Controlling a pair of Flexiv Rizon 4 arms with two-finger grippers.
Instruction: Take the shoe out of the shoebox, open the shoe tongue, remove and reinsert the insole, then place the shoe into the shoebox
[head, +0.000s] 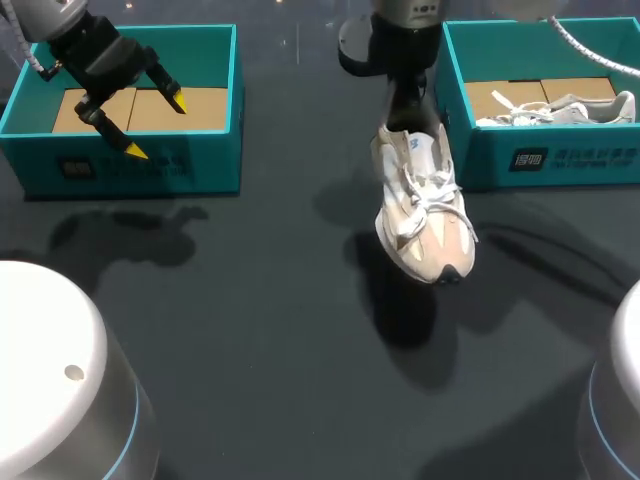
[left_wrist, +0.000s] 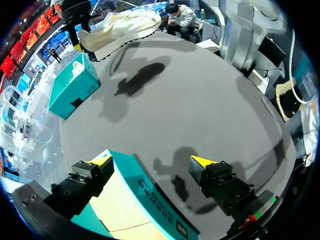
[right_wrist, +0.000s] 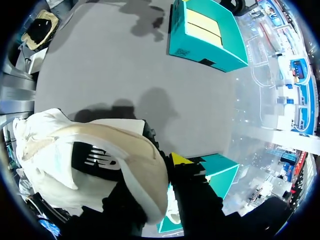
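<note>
White arm bases flank the near edge. Far left, the left gripper hangs wide open and empty over the left shoebox. At the middle, the right gripper clamps the heel of the shoe, which is outside the right shoebox. Removal looks done; tongue, insole and return remain.

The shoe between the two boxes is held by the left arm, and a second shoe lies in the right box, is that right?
Not quite. The right wrist view shows the shoe held by the right arm's fingers; the left gripper hangs open over the left box. A second shoe does lie in the right box.
</note>
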